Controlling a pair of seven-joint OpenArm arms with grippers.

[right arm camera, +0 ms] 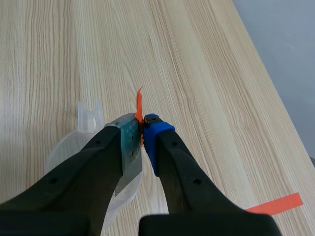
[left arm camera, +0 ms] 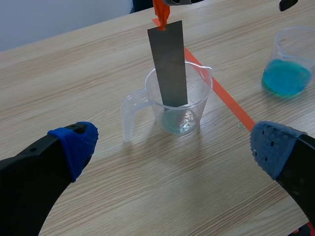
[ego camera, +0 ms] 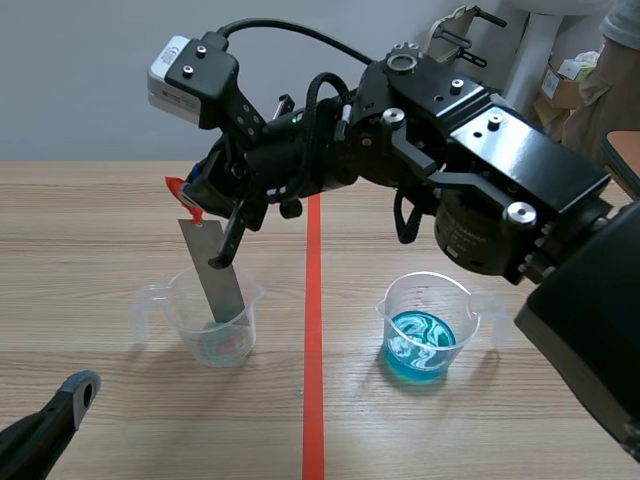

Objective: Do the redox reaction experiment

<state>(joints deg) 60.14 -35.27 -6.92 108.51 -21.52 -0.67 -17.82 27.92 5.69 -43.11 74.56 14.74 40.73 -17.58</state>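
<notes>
A matt grey metal strip [ego camera: 218, 272] stands in a clear plastic beaker [ego camera: 215, 322] on matt wood-grain table [ego camera: 100, 230].

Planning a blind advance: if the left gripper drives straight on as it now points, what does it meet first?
Probably the clear beaker, standing ahead between its open jaws, with the metal strip standing in it. Depth is unclear.

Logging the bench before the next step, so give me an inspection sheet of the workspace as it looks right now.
Surface: wooden table, orange-red tape line down the middle.
Job's things: metal strip with orange tag standing in clear cup; second cup holds blue liquid, apart across the line.
Clutter: nothing seen.
Grippers: right gripper shut on the strip's top; left gripper open, low, short of the clear cup.
Cables: black cable looping over the right arm.
Surroundings: grey wall, cardboard box behind.
</notes>
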